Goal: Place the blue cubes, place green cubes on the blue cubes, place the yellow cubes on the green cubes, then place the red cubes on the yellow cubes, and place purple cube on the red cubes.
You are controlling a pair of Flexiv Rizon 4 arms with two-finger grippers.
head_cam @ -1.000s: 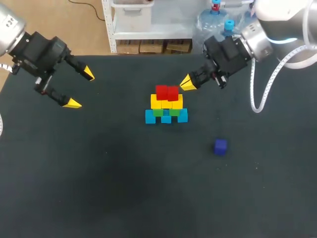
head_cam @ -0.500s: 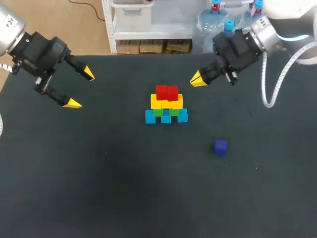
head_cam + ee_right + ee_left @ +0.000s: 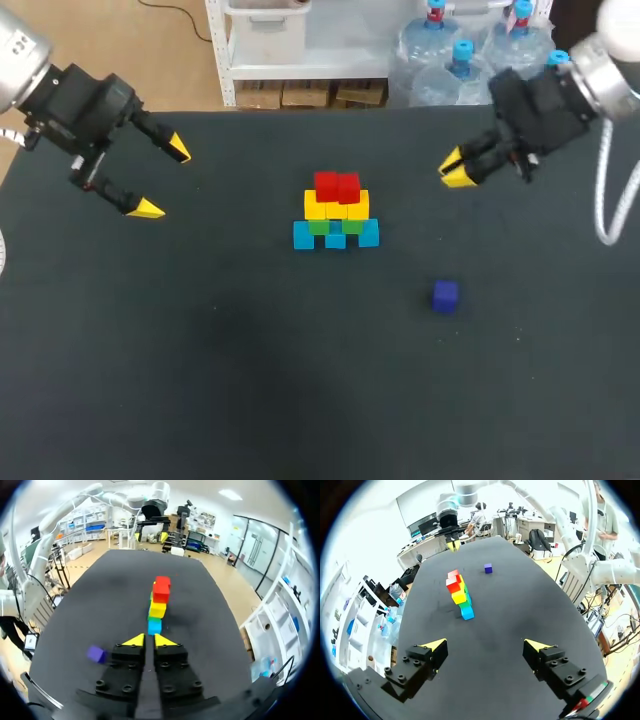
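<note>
Right claw is slightly open, yellow tips just apart with nothing in them. It hangs over the right side of the bench, not far in from the back edge. There's bare dark surface all around it.

From its wrist cam the stack sits straight ahead of the tips with a clear lane in between. The purple cube sits alone on the bench, off to one side of the claw and closer to the front edge. It's well apart from the stack, touching nothing.

The stack is about mid-bench:
- blue cubes in a row on the bottom
- green cubes on those
- yellow cubes next
- red cubes on top

The top of the red cubes is bare.

Left claw is released, fingers spread wide and empty, up by the back left corner. It's well away from the stack, with a big open stretch of bench between them. The whole front half of the bench is open too, apart from the purple cube.
</note>
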